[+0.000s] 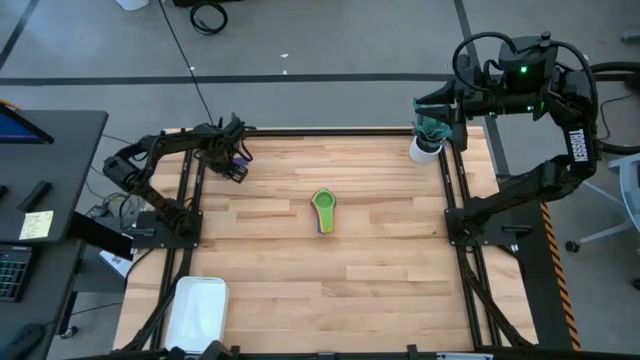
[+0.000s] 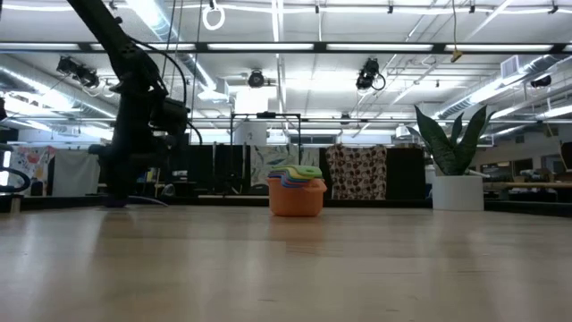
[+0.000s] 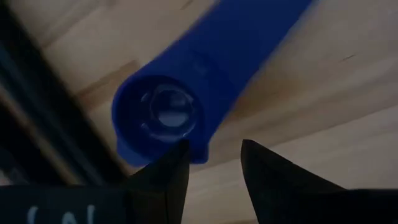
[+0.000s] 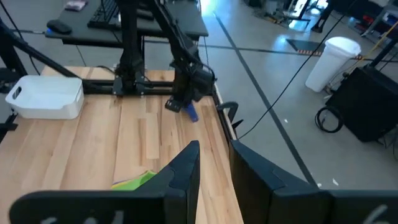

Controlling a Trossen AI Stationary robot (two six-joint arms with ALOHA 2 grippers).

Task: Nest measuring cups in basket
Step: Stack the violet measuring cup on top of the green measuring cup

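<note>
A pale wooden table (image 1: pixel 380 290) is filling the middle and lower part of the overhead frame, its near edge cut off at the bottom, with two dark arms sitting at its far corners. The white basket (image 1: pixel 197 312) is lying at the table's near left corner, partly cropped by that edge and well apart from everything else; from the right wrist camera it is showing as a shallow white tray (image 4: pixel 45 96) with nothing visible inside. At the far right corner a white potted plant (image 1: pixel 427 140) is standing, partly covered from above by the right arm, whose right gripper (image 4: pixel 214 163) is hanging near the plant with its fingers narrowly parted and nothing between them. A stack of measuring cups (image 2: pixel 297 190) is resting near the table's centre, orange at the bottom and green on top from table height; the colours in between are hard to separate, and from above only the green cup (image 1: pixel 324 205) and a sliver of handle are showing. At the far left corner the left gripper (image 3: pixel 214 163) is hovering just over a dark blue measuring cup (image 3: pixel 186 93), its handle running out of frame; the fingers are standing apart, and whether one tip is touching the cup's rim cannot be told.
</note>
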